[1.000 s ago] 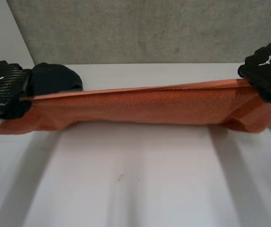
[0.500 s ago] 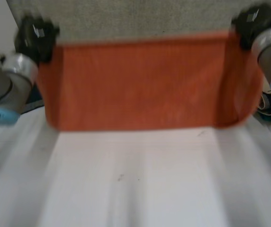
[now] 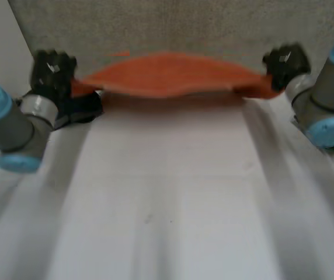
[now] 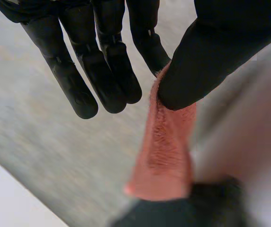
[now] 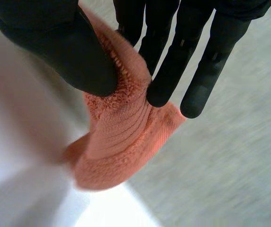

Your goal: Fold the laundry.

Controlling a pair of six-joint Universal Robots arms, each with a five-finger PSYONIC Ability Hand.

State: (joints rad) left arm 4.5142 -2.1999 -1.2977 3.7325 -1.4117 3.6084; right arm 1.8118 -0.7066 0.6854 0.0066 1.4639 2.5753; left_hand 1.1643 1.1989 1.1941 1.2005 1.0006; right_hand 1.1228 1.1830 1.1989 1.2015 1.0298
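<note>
The white table (image 3: pixel 167 198) ran from near to far, with a grey wall (image 3: pixel 155 26) behind its far edge. An orange towel (image 3: pixel 167 74) was stretched left to right above the table's far end, bulging upward in its middle. The left arm (image 3: pixel 9 125) reached in from the left and the right arm (image 3: pixel 324 105) from the right. The left hand (image 3: pixel 51 71) pinched the towel's left end between thumb and fingers. The right hand (image 3: pixel 284 61) gripped the right end the same way. A dark cloth (image 3: pixel 84 106) lay on the table just beside the left hand.
</note>
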